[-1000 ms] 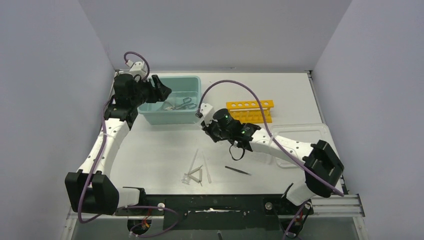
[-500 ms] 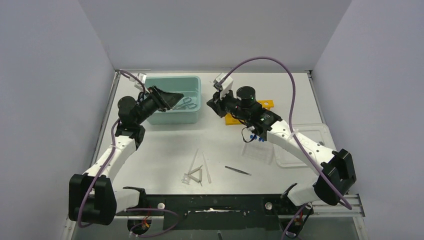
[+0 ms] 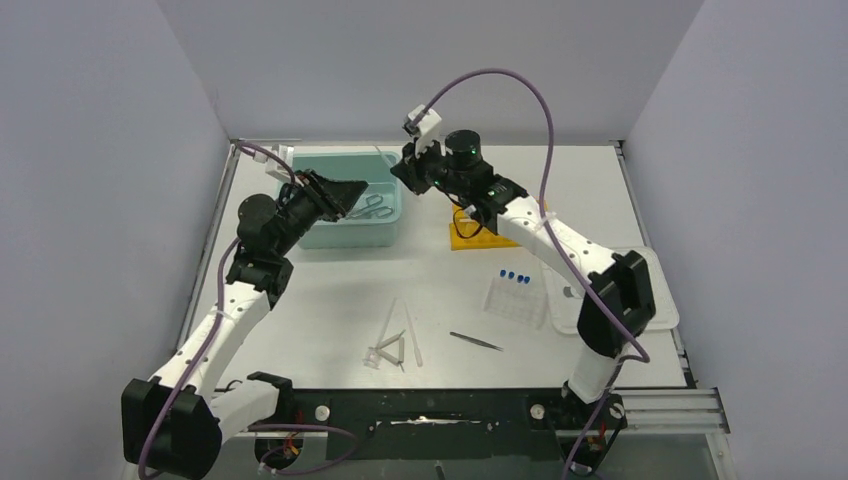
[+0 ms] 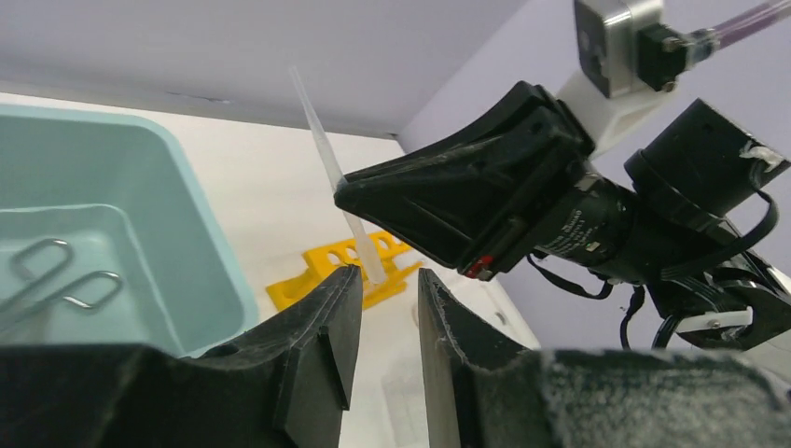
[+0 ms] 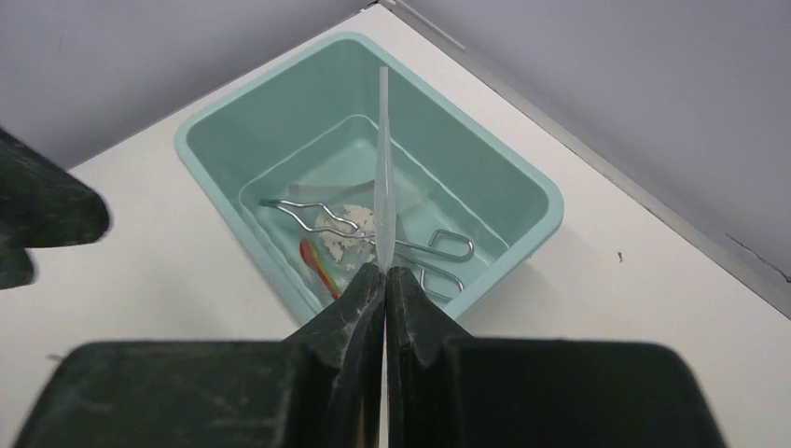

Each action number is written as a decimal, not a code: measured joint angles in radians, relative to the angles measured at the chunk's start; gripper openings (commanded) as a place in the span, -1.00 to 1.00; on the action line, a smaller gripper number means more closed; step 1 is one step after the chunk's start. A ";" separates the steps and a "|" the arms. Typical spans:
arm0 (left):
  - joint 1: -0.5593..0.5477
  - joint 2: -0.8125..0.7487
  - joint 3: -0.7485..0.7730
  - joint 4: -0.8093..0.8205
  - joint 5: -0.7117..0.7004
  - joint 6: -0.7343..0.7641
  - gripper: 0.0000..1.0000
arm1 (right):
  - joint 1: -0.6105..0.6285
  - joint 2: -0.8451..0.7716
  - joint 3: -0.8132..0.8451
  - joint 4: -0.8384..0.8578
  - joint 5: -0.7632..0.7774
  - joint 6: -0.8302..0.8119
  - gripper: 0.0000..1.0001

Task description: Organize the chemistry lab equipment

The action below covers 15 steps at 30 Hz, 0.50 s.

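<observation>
Above the table point(image 3: 320, 290), the right hand point(image 5: 383, 280) pinches a dropper point(image 5: 382, 168), seemingly over the tub point(image 5: 522, 187).

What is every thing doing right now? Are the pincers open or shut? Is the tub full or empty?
Right pincer: shut on the clear dropper.
Left pincer: a little open, holding nothing.
Teal tub: no lid on, forceps and small bits inside.
Blue-capped tubes: caps on, resting on the table.
Tweezers: lying flat on the table, untouched.
</observation>
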 measured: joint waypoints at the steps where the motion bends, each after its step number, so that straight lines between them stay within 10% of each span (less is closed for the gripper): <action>1: -0.001 -0.012 0.020 -0.049 -0.031 0.028 -0.45 | -0.004 0.032 0.029 -0.002 -0.003 0.001 -1.00; 15: 0.014 -0.095 0.099 -0.443 -0.301 0.243 -0.44 | -0.005 0.470 0.396 -0.136 -0.101 -0.026 -1.00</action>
